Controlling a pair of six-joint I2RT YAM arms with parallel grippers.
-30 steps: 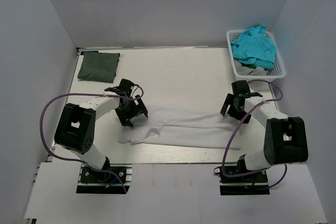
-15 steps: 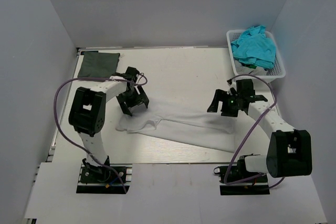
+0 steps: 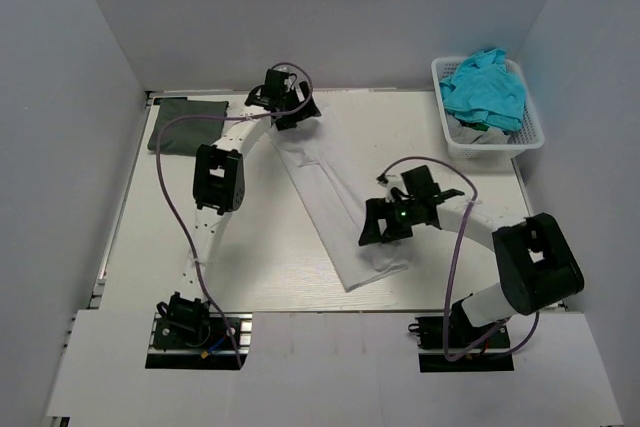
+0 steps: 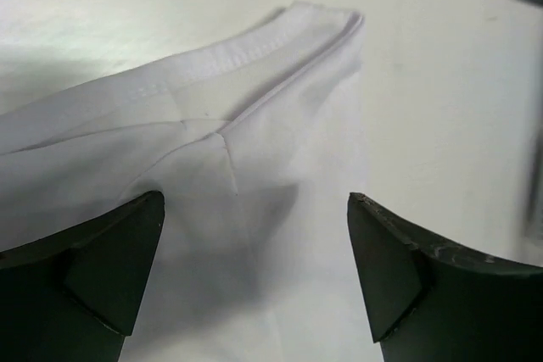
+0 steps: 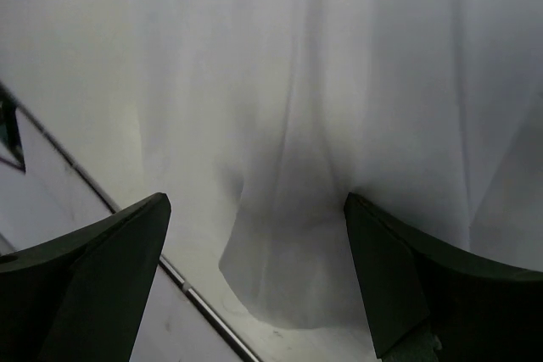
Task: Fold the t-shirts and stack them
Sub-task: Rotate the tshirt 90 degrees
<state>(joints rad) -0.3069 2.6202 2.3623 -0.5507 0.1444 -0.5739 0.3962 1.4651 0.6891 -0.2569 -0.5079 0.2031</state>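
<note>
A white t-shirt (image 3: 322, 192), folded into a long strip, lies diagonally on the table from back centre to the near right. My left gripper (image 3: 292, 117) hovers open over its far end, where a stitched hem shows on the white t-shirt (image 4: 254, 125) just ahead of the left gripper (image 4: 254, 201). The right gripper (image 3: 386, 231) stands open above the strip's near end, the white t-shirt (image 5: 339, 82) rumpled below the right gripper (image 5: 256, 201). A dark grey-green t-shirt (image 3: 186, 125) lies folded at the back left. Teal t-shirts (image 3: 485, 87) are heaped in the basket.
A white lattice basket (image 3: 530, 139) stands at the back right corner, with some grey cloth under the teal. The table's near edge (image 5: 127, 219) runs just beside the shirt's near end. White walls close in the table on three sides.
The white t-shirt has swung from lying across the near table to a diagonal. The left arm reached far back with one end; the right gripper moved left and nearer.
</note>
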